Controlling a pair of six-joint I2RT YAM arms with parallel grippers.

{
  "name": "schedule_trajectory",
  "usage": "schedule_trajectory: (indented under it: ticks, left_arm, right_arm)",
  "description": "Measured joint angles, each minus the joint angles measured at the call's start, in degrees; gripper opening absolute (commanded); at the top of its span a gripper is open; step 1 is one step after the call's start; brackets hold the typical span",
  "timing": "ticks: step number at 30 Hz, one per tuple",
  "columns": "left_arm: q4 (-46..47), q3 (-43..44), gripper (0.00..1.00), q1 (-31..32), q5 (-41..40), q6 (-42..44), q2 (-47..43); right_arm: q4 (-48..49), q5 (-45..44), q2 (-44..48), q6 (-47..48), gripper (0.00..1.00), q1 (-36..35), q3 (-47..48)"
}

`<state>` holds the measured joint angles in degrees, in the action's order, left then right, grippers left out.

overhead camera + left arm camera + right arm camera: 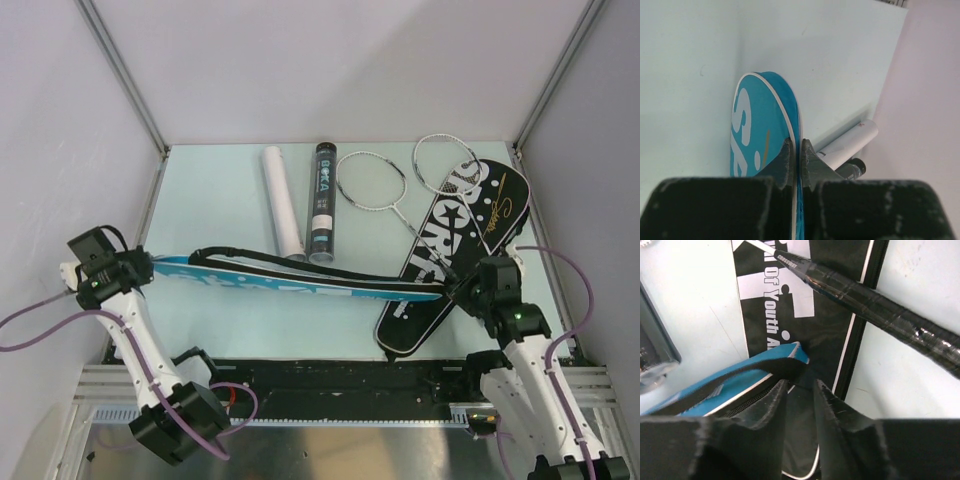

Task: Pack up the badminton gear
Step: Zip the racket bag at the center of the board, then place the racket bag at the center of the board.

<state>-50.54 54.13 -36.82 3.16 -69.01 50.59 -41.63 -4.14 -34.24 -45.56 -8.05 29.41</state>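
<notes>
Cover (300,283), blue with white lettering, black-edged, pinched in left gripper (799,150); right gripper (800,386) narrowly parted at its tip

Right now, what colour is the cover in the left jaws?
Blue cover, white lettering; left wrist view.

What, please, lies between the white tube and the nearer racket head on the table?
The black tube, lying alongside the white tube, as the top view shows.

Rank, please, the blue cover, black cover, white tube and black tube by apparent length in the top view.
1. blue cover
2. black cover
3. white tube and black tube: they look alike, so unranked.
</notes>
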Motion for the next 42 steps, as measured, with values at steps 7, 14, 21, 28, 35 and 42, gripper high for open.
schedule_trajectory:
  ticks: [7,14,21,28,35,42]
  left_arm:
    - [2.4,0.9,0.0,-0.2,-1.7,0.0,-0.4]
    - [2.5,0.9,0.0,-0.2,-1.5,0.0,-2.3]
    - [2.7,0.8,0.0,0.0,-1.2,0.0,-3.8]
    - [2.9,0.4,0.0,0.0,-1.0,0.0,-6.0]
    - [3.0,0.1,0.16,0.0,-0.8,0.0,-6.1]
    - [3.3,8.0,0.97,0.0,2.3,1.1,-2.3]
  right_arm:
    - [0.2,-0.1,-1.6,10.2,0.73,-10.8,12.5]
    - [16.3,-3.2,-11.2,25.3,0.77,-34.4,19.0]
    - [27.7,-1.2,-29.9,47.7,0.81,-51.4,19.6]
    - [33.4,-1.0,-40.6,60.9,0.73,-58.4,23.5]
    - [36.3,-3.6,-48.7,65.6,0.07,-58.7,25.9]
    - [32.4,-3.4,-50.0,61.4,0.0,-58.5,30.6]
